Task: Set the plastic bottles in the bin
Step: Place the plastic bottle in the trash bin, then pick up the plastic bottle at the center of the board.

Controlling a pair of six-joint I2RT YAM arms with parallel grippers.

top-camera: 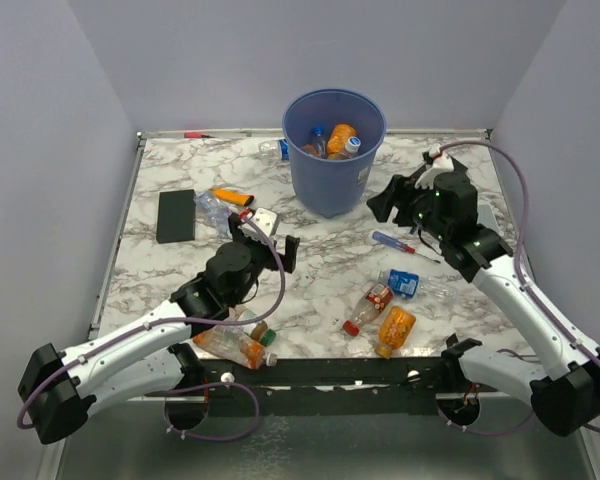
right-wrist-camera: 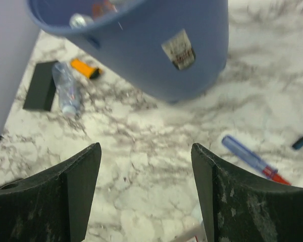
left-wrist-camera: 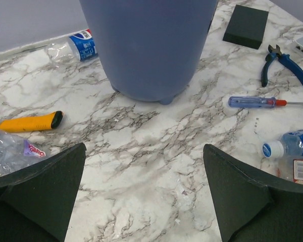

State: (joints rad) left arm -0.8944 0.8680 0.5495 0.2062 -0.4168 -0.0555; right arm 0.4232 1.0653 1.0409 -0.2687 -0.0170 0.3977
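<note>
The blue bin [top-camera: 335,160] stands at the back centre with several bottles [top-camera: 340,136] inside. It fills the top of the left wrist view [left-wrist-camera: 151,45], and its white label shows in the right wrist view [right-wrist-camera: 178,49]. Loose bottles lie on the table: a red-label one [top-camera: 368,305], an orange one [top-camera: 395,329], a blue-label one [top-camera: 405,283], one by the left arm [top-camera: 236,346], a clear one [top-camera: 212,212] and one behind the bin [top-camera: 273,148]. My left gripper [top-camera: 272,240] [left-wrist-camera: 144,148] is open and empty over bare marble. My right gripper [top-camera: 383,203] [right-wrist-camera: 146,146] is open and empty just right of the bin.
A black slab [top-camera: 176,215] and a yellow knife [top-camera: 232,197] lie at the left. A screwdriver [top-camera: 405,245] lies right of centre. Blue pliers [left-wrist-camera: 280,63] and a second black slab [left-wrist-camera: 246,25] lie at the right, behind it. Walls enclose the table.
</note>
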